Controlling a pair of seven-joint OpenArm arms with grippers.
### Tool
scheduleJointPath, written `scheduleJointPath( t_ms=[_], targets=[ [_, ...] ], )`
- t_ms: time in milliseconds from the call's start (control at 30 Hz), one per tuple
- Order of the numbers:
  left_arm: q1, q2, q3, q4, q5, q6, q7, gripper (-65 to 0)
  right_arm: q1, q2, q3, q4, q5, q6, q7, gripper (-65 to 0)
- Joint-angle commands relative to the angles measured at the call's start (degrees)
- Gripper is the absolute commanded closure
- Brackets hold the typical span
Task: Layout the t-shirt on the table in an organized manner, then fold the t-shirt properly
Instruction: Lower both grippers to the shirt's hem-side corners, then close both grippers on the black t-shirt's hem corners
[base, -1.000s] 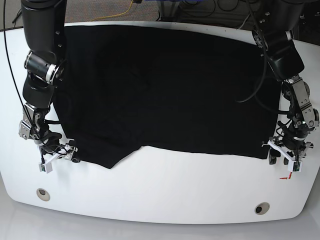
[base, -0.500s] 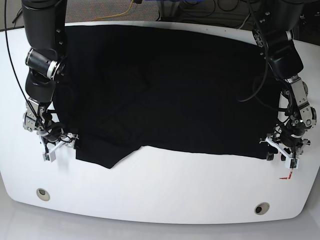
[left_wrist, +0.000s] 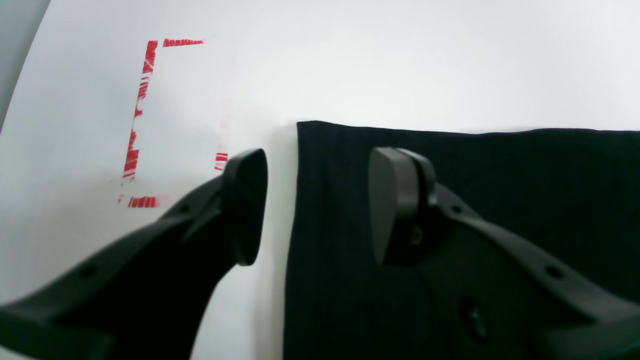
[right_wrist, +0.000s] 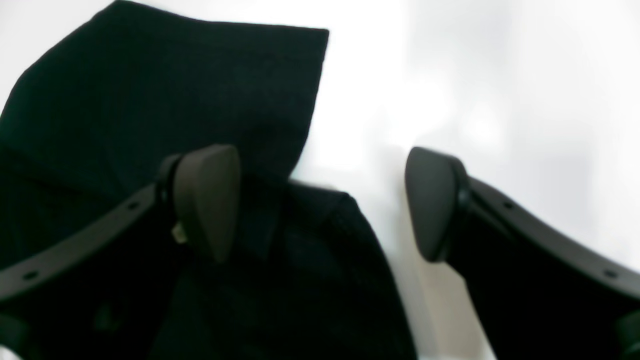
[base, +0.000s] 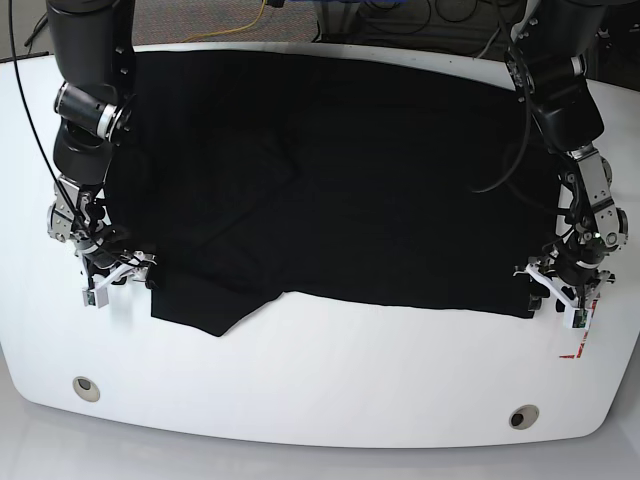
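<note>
Well, t-shirt unprinted (no writing); left tool, right tool wide, straddling edges.

The base camera looks down from high at the front of the worktop, taking in both arms and the whole t-shirt; each wrist camera rides just behind its own hand, peering forward and down between the fingers, very near the cloth. The left wrist view shares the red mark with the base view's lower right; the right wrist view shares the shirt's lower left edge.
</note>
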Motion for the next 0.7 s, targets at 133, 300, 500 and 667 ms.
scheduleJointPath(
  t_ms=[133,300,500,667],
  targets=[
    [-1.8,-0.8,0.0,1.2,-0.8,0.0,-1.7,-30.7,-1.3,0.5,0.0,4.9,-1.1,-0.2,-4.4,-49.4],
    [-1.4,-0.9,0.0,1.1,-0.8,0.0,-1.7,-30.7,-3.7,0.3,0.1,12.8,-1.1,-0.2,-8.9,-49.4],
    [-0.7,-1.6,0.1,1.2,-0.8,0.0,-1.7,-30.7,-6.4,-0.9,0.1,19.7,-1.0,-0.2,-11.1,-41.9],
    [-0.7,-1.6,0.1,1.2,-0.8,0.0,-1.7,-30.7,-6.6,-1.2,0.1,20.0,-1.1,-0.2,-11.1,-34.9]
  ],
)
